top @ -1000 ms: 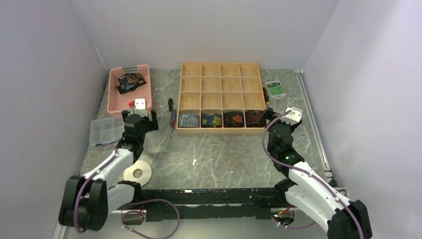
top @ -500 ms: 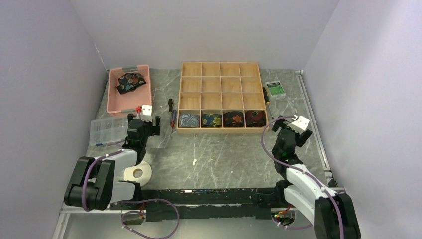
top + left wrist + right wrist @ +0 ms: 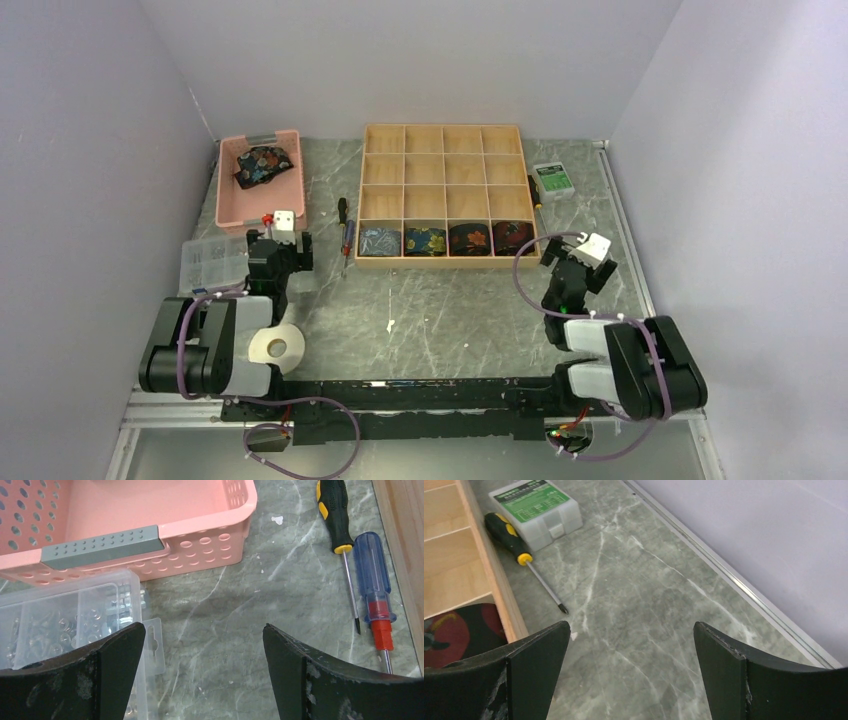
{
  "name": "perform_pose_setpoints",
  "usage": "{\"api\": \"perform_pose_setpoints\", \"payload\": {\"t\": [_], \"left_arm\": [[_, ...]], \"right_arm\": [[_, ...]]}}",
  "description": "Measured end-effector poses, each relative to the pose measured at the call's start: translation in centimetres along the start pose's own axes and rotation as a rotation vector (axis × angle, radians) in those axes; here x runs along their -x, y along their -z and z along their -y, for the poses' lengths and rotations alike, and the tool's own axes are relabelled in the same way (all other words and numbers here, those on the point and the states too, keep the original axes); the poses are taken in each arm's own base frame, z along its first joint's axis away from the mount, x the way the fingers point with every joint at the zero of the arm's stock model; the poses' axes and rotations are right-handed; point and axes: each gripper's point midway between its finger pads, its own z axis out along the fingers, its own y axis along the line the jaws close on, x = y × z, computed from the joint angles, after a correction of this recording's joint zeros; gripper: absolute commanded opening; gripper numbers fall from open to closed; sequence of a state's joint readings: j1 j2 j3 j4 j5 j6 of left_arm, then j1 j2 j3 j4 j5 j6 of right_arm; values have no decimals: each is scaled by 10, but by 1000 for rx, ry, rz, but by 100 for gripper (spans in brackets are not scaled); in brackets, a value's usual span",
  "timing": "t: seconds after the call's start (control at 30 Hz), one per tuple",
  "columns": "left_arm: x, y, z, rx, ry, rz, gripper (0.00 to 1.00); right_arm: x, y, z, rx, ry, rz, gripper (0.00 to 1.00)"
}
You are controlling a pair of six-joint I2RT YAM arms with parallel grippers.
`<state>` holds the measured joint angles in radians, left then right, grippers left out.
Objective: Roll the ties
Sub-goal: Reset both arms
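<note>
Several rolled ties fill the near row of the wooden box [image 3: 444, 158]: a grey-blue one [image 3: 380, 240], a dark blue one [image 3: 425, 240] and two dark red ones [image 3: 469, 238]. The right wrist view catches the edge of the rightmost roll [image 3: 459, 630]. Another dark floral tie [image 3: 262, 163] lies bunched in the pink basket [image 3: 228, 195]. My left gripper [image 3: 280, 250] [image 3: 204, 630] hangs open over bare table just near of the basket. My right gripper [image 3: 580, 268] [image 3: 631, 627] is open over bare table beside the box's near right corner. Neither holds anything.
A clear plastic parts case [image 3: 65, 615] lies left of the left gripper. Two screwdrivers, black-yellow [image 3: 332, 510] and blue-red [image 3: 372, 585], lie between basket and box. Another screwdriver [image 3: 519, 550] and a green-labelled case [image 3: 536, 505] sit right of the box. A tape roll [image 3: 276, 348] lies near the left arm's base.
Both arms have lowered their grippers, and the right one has drawn nearer. The right gripper is still beside the box's corner. Both stayed open and empty.
</note>
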<state>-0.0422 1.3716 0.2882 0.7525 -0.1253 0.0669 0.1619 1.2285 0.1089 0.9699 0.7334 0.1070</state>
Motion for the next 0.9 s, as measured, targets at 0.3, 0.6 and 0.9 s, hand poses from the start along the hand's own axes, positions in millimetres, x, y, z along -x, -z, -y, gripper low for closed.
{"api": "perform_pose_setpoints", "payload": {"t": [0.3,0.6,0.9], "left_arm": [[-7,-12,14,-68,0,10,94],[-5,-28,4,9,24,53,94],[5,-36,-6,56,64,70,94]], "right_arm": [[-14,-10,-36,181,60,6,100],[-3,-27,-45,202,55,21,100],[-6,-21,-61,318,94,18,100]]}}
